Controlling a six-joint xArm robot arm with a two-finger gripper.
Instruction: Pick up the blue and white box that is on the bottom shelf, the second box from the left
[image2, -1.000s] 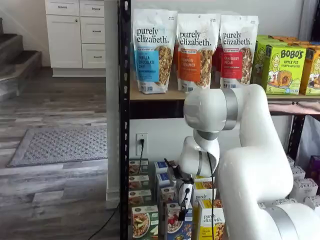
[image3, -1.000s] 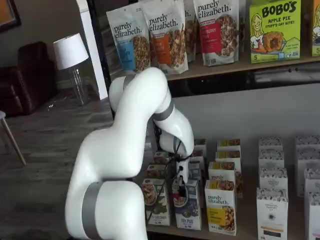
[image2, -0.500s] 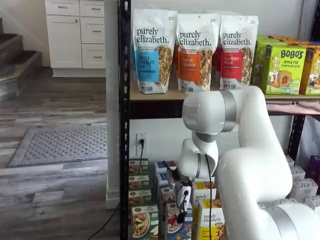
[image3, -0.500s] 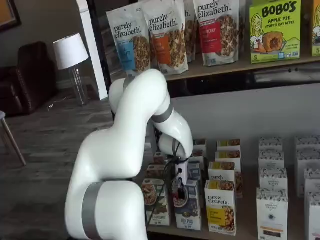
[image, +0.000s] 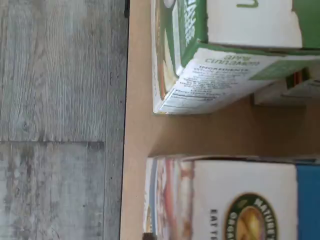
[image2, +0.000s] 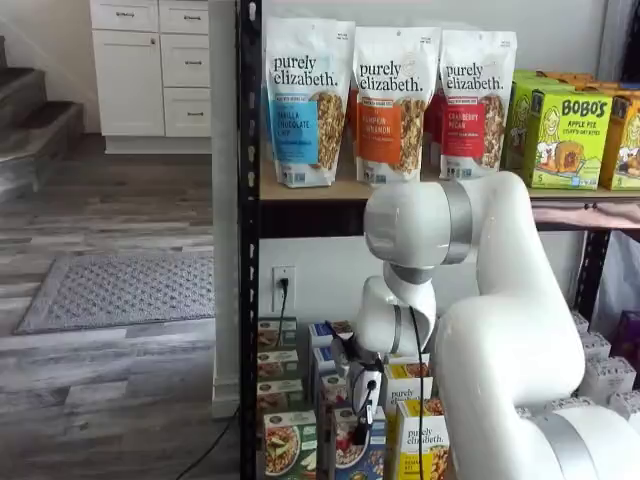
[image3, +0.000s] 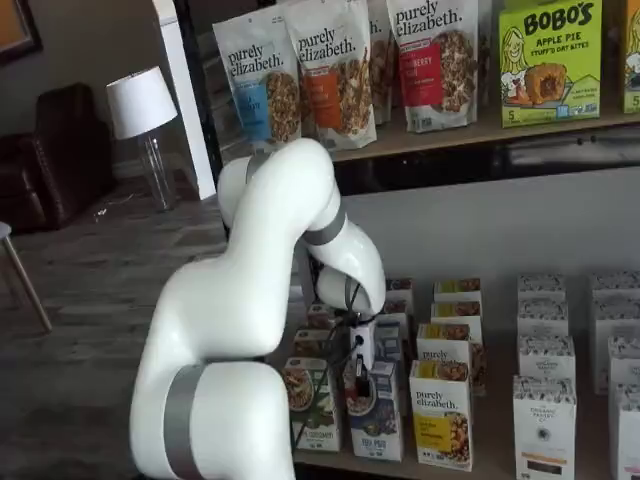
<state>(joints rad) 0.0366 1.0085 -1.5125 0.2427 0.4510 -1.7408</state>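
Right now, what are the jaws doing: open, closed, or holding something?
Gripper: down at the top of the blue and white box; whether the jaws are open or gripping it cannot be told.

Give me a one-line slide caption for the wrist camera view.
Looking down on the blue and white box and its green-boxed neighbour at the bottom shelf edge.

Three granola bags on the upper shelf read "purely elizabeth." Right of them, the green box reads "BOBO'S APPLE PIE". A yellow box below also says "purely elizabeth." The green box's side panel is headed "INGREDIENTS".
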